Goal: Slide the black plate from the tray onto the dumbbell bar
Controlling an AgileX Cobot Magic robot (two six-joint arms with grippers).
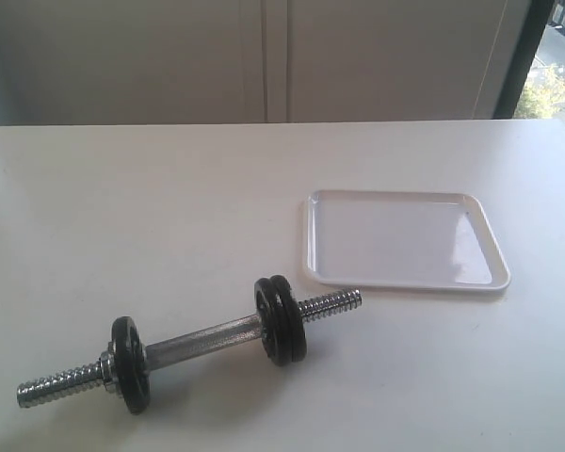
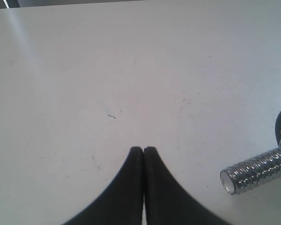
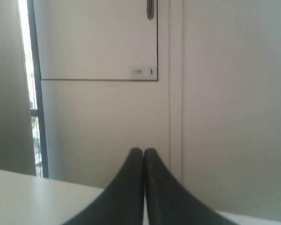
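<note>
Tabletop (image 1: 169, 207): round black plate (image 1: 292, 334) on threaded dumbbell bar (image 1: 202, 341); left gripper (image 2: 144, 149), right gripper (image 3: 144, 150) clenched.

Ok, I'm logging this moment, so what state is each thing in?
tray: flat on the table, nothing in it
dumbbell bar: lying on the table, carrying three black discs
single disc: upright on the bar, by one threaded end
pair of discs: upright, pressed together, by the other end
left gripper: shut, holding nothing
right gripper: shut, holding nothing

White table (image 1: 169, 207); pale panelled wall (image 1: 358, 56) behind; window (image 1: 551, 56) at right, daylight outside.
</note>
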